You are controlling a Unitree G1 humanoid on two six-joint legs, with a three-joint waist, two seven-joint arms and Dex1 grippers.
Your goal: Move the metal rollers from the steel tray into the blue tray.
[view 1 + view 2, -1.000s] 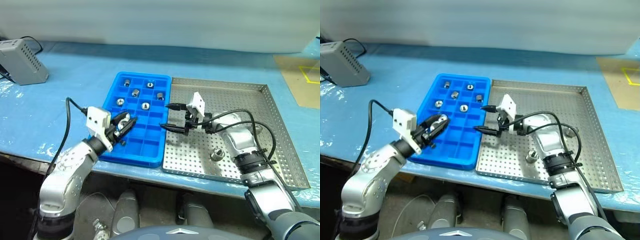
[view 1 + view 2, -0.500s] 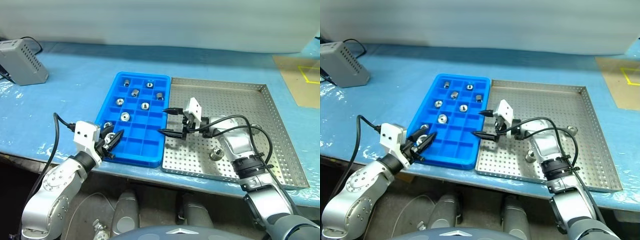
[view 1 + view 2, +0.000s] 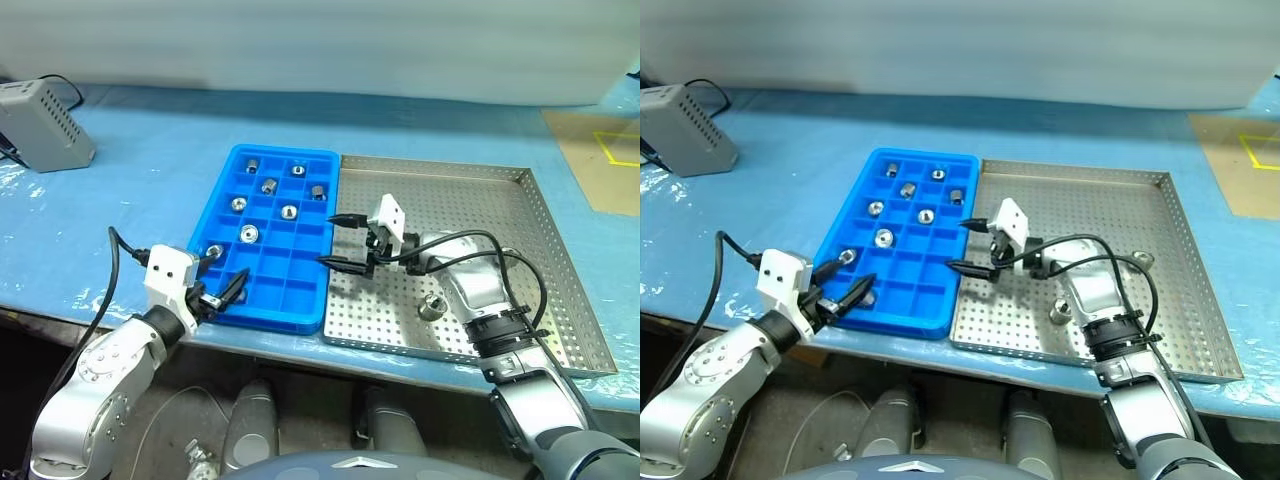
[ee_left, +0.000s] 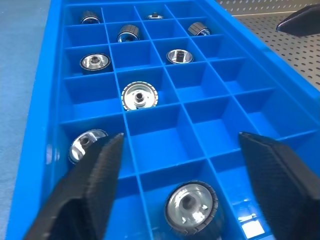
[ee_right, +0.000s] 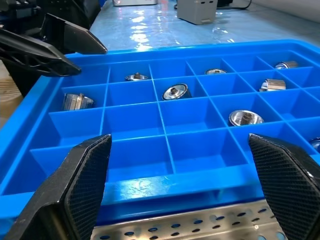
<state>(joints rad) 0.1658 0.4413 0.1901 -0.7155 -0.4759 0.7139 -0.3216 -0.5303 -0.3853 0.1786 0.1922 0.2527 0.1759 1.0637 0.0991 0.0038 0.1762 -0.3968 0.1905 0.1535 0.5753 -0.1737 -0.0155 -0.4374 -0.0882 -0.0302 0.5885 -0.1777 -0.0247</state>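
Head stereo downward; wrists near blue tray (image 4: pixel 45 90)

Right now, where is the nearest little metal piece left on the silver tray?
The metal roller stands near the steel tray's front edge, just beside the right arm's forearm.

Left end effector (image 3: pixel 222 287) open, roller (image 4: pixel 190 206) released

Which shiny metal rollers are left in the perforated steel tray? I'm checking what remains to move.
The two silver rollers on the steel tray, one on its near part beside the right arm, one farther back, partly behind the arm; all the others sit in blue compartment tray cells.
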